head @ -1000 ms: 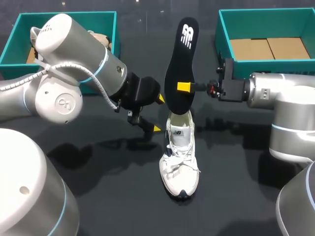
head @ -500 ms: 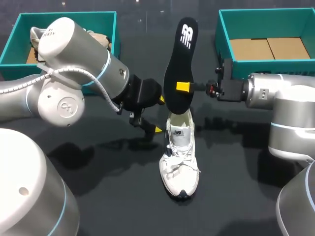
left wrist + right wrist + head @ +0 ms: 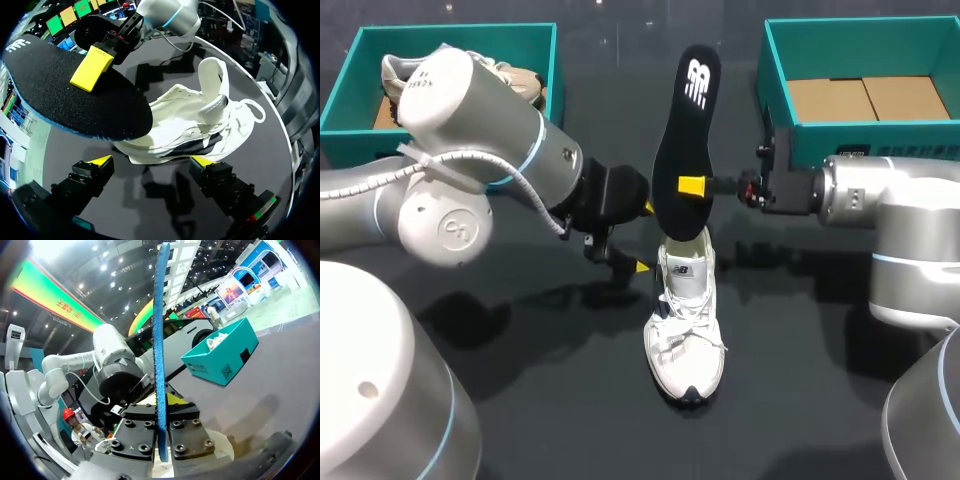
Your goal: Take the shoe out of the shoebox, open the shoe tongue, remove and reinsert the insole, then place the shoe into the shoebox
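Fairly bright, even light falls from overhead on the dark, glossy table (image 3: pixel 570 400), leaving soft shadows and dull reflections left and right of the shoe (image 3: pixel 686 320), whose white upper stays bright without glare; the black insole (image 3: pixel 685 140) above it shows no sheen. The right wrist view catches ceiling lamps flaring white, seemingly the main light source.

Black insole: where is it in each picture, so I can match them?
Head view: insole upright mid-table, above the white shoe.
Left wrist view: black face ahead of the left gripper, over the shoe.
Right wrist view: edge-on blue strip inside the right gripper.
Shared landmark: the right gripper clamping it.
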Available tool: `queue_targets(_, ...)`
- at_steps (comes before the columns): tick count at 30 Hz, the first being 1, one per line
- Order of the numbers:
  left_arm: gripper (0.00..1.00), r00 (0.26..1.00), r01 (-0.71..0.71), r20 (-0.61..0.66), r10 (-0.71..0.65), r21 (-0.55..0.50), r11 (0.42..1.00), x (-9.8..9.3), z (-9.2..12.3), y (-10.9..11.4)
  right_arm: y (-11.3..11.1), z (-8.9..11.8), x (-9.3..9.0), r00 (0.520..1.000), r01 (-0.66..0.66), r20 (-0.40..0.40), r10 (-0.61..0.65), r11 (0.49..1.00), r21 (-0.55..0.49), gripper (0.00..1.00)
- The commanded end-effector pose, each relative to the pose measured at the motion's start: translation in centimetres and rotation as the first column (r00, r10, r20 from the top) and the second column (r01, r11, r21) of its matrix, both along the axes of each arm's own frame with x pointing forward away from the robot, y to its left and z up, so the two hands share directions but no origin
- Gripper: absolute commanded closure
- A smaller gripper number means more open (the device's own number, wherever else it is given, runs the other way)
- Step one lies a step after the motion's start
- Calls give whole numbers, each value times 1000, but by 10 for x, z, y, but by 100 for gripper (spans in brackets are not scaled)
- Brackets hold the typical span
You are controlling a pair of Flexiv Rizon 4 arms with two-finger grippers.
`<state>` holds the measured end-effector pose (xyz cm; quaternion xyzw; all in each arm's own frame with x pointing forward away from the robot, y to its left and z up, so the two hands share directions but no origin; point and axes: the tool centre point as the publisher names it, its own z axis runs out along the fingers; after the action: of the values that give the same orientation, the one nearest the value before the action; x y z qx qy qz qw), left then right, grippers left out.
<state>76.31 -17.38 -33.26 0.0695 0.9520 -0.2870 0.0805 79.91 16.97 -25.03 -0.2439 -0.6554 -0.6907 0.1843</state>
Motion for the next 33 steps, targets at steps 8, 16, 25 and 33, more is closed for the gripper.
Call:
queue_targets(8, 0, 1000, -13, -24, 13, 14, 1000, 11, -8, -7, 2, -8, 0, 1000, -17, 3, 17, 1000, 2, 100)
queue_targets(16, 0, 999, 4, -45, -3, 22, 1000, 11, -11, -9, 2, -9, -1, 1000, -10, 2, 10, 1000, -1, 100)
queue_targets(25, 0, 998, 27, -53, -26, 21, 999, 11, -12, -9, 2, -11, -2, 1000, 5, 7, -5, 1000, -3, 100)
queue_targets(33, 0, 998, 27, -53, -26, 21, 999, 11, -12, -9, 2, -11, -2, 1000, 5, 7, -5, 1000, -3, 100)
